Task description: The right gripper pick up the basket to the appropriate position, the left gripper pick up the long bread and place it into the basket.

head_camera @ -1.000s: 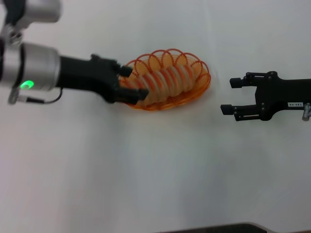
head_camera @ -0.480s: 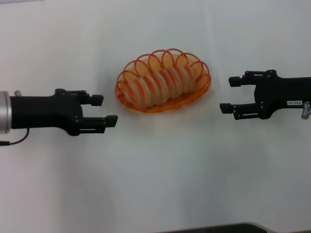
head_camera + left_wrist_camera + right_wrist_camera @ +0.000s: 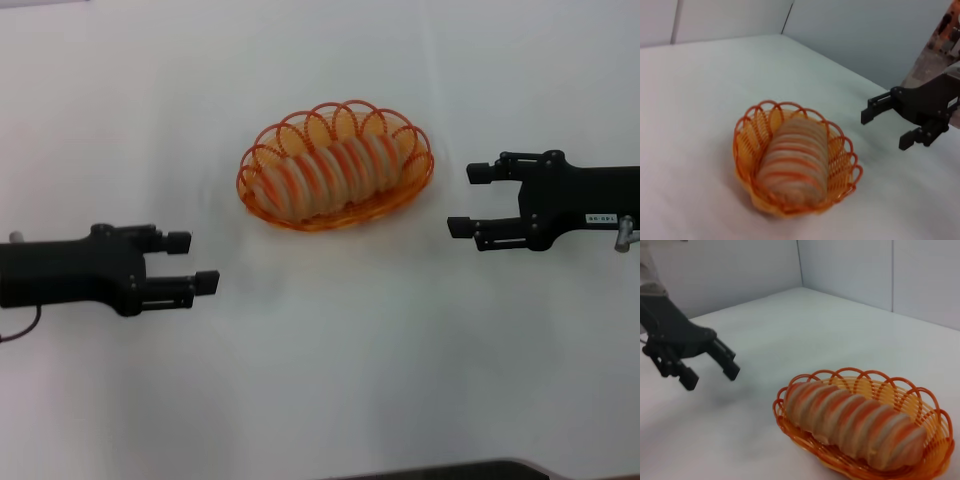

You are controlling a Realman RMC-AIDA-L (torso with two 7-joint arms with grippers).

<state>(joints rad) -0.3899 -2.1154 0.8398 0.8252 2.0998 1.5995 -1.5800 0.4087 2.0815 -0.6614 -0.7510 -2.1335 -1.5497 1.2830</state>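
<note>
The basket (image 3: 336, 166) sits on the white table (image 3: 320, 380) just above centre of the head view, with the long bread (image 3: 330, 170) lying lengthwise inside it, its ridged crust level with the scalloped rim. The left gripper (image 3: 192, 262) is at roughly 8 o'clock from the basket, well apart from it, fingers spread and holding nothing (fingertips pointing toward the table centre). The right gripper (image 3: 470, 200) is at about 3 o'clock from the basket, near but not touching the rim — its fingers are likewise parted and empty. In the right wrist view the bread (image 3: 855, 422) fills most of the basket (image 3: 940, 440) — the left gripper (image 3: 710, 374) shows beyond it.
</note>
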